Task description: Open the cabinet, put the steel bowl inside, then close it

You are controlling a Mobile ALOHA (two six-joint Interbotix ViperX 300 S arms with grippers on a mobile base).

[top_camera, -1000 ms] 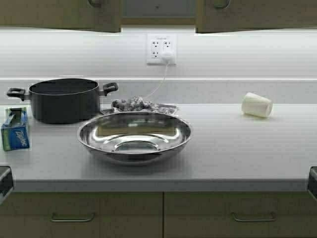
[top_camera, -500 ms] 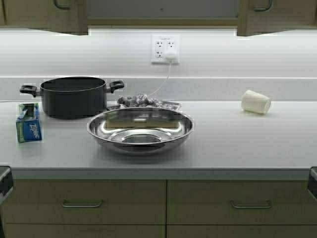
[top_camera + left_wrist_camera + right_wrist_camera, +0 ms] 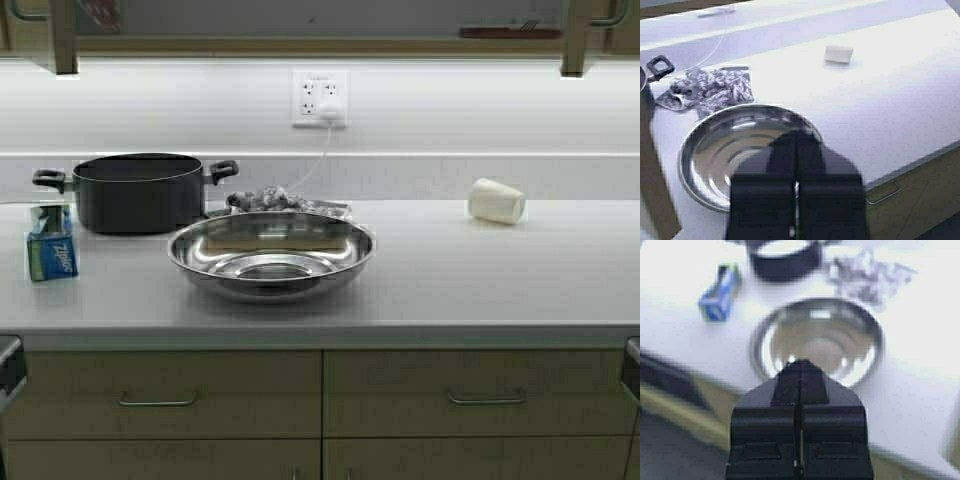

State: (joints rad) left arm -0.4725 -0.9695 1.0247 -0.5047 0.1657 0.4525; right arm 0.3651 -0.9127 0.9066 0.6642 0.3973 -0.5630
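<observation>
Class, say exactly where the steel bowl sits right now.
In the high view the steel bowl rests on the countertop, left of centre, in front of the black pot and a crumpled cloth.

A home kitchen: pale counter [image 3: 480,280] w/ drawers [image 3: 160,395] below, overhead cabinet [image 3: 320,22] w/ under-cabinet lighting, wall outlet [image 3: 320,97] on the backsplash, plus black pot [image 3: 137,192], steel bowl [image 3: 271,254], Ziploc box [image 3: 51,250] & white cup [image 3: 496,201].
</observation>
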